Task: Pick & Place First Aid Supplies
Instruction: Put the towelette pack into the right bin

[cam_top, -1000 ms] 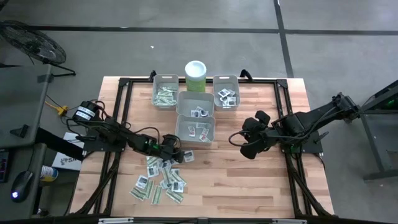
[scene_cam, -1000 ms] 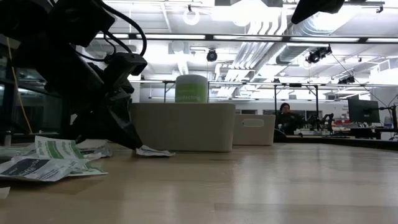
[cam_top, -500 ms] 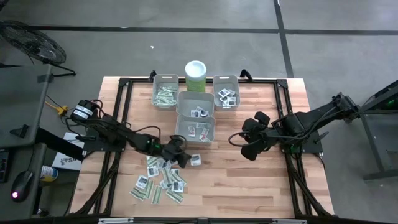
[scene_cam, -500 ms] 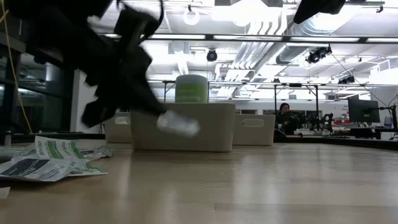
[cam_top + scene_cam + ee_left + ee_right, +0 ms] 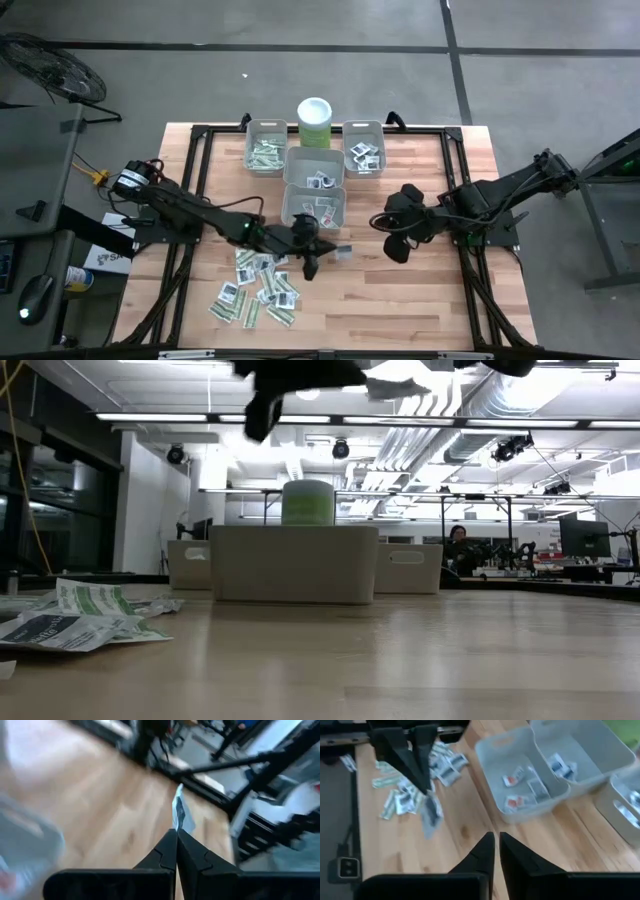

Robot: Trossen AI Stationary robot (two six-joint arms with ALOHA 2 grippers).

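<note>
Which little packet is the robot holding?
Find the grey bin nearest the table's middle. Just in front of it, the left gripper has its fingers shut on one small packet, lifted in the air. The other loose packets lie piled on the table.

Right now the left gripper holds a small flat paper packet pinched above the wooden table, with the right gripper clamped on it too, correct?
Not quite. Only the left gripper pinches the small flat paper packet above the wooden table. The right wrist view shows the right gripper apart from it, holding nothing.

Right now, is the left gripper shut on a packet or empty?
Shut on a packet. The left gripper pinches its edge between closed fingertips, holding it clear of the table.
</note>
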